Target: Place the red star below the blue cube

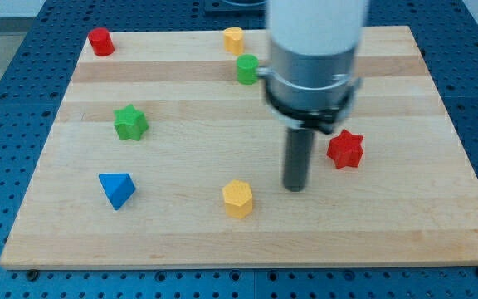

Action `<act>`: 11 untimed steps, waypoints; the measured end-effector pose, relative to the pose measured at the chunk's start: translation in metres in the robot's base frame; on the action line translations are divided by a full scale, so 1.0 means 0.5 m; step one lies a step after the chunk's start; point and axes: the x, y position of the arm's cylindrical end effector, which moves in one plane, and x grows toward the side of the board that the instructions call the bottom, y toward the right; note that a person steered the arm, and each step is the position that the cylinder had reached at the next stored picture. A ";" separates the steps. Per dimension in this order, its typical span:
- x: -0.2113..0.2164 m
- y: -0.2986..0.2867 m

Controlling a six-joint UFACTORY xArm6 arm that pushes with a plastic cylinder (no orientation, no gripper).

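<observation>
Tip near red star, apart

My tip (295, 188) sits just left of and below the red star (345, 149); no pincer fitted. Blue block (117, 189) far left of the star.

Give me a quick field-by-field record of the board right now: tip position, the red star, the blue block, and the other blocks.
tip: my tip is on the board, just to the view's left of the red star, slightly lower
red star: right of centre, apart from the tip
blue block: lower left, looks wedge-like rather than cubic
green star: left of centre
yellow block: bottom centre, left of the tip
top edge: red cylinder, yellow top block, green cylinder
task state: star not yet below the blue block
</observation>
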 end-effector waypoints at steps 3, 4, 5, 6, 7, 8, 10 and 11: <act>-0.173 0.216; -0.099 0.221; -0.002 0.221; -0.008 0.175; -0.068 0.154; -0.128 0.146; -0.113 0.056; -0.120 0.043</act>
